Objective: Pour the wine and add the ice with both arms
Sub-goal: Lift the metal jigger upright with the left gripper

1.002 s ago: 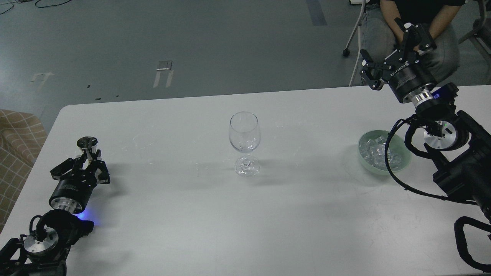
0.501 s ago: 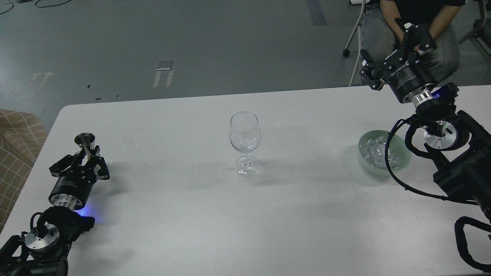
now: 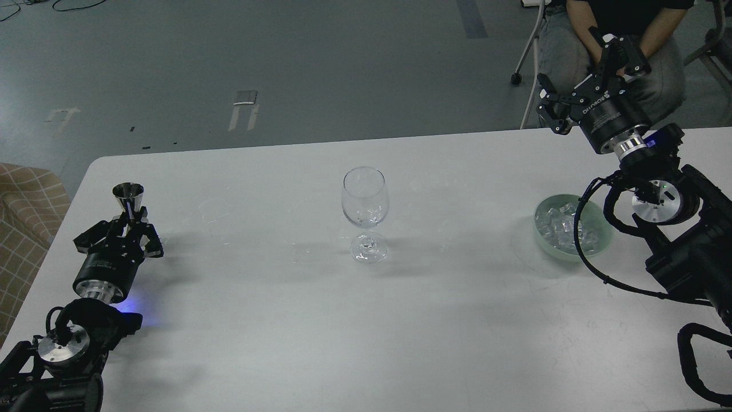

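- The wide flat table [image 3: 286, 320] is plain white, with no pattern, only faint grey shadows.
- The stemmed wine glass [image 3: 365, 212] is clear and colourless.
- The small round bowl [image 3: 542, 240] is pale green.
- The heap of small glassy ice cubes [image 3: 566, 228] in it is clear, with white glints.
- The small metal cone-shaped cup [image 3: 128, 195] is shiny silver, dark inside.
- The two jointed robot arms are black; the left arm [image 3: 86, 320] and the right arm [image 3: 692, 252] have silver wrist rings.
- A blue light glows beside the left arm, and a blue patch shows on the right arm.
- The floor [image 3: 286, 68] is dull grey-green.
- The soft seat [image 3: 28, 200] at the left edge is beige with a pale check pattern.
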You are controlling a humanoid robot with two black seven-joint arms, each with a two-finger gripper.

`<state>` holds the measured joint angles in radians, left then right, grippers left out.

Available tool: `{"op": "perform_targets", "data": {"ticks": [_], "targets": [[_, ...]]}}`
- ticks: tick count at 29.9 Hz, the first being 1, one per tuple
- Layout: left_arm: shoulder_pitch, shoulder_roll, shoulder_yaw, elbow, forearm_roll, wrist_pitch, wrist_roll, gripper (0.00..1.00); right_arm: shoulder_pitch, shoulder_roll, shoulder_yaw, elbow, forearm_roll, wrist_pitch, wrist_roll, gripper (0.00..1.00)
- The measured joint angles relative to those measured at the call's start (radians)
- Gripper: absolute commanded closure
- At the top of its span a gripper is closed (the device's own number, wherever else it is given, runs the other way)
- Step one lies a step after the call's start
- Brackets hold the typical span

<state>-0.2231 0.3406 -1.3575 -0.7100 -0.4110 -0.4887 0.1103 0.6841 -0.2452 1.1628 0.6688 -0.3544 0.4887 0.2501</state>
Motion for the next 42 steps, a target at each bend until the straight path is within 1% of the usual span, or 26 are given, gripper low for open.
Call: {"op": "perform_targets", "data": {"ticks": [6, 11, 18, 22, 32, 42], "targets": [[-0.005, 0.001, -0.003, 0.000, -0.003, 0.000, -0.002, 0.79, 0.000, 0.000, 0.000, 0.000, 0.000, 0.000, 0.000, 0.00], [-0.005, 0.001, -0.005, 0.000, -0.005, 0.000, -0.014, 0.80, 0.000, 0.000, 0.000, 0.000, 0.000, 0.000, 0.000, 0.00], [-0.013, 0.001, -0.005, -0.001, -0.006, 0.000, -0.016, 0.81, 0.000, 0.000, 0.000, -0.001, 0.000, 0.000, 0.000, 0.00], [-0.022, 0.001, -0.005, -0.004, -0.008, 0.000, -0.017, 0.83, 0.000, 0.004, 0.000, -0.002, -0.001, 0.000, 0.000, 0.00], [-0.040, 0.000, -0.004, -0.005, -0.008, 0.000, -0.022, 0.86, 0.001, 0.002, 0.000, -0.002, -0.002, 0.000, 0.000, 0.00], [-0.043, 0.000, -0.003, -0.008, -0.008, 0.000, -0.027, 0.97, 0.006, 0.004, 0.001, -0.003, -0.002, 0.000, 0.000, 0.00]]}}
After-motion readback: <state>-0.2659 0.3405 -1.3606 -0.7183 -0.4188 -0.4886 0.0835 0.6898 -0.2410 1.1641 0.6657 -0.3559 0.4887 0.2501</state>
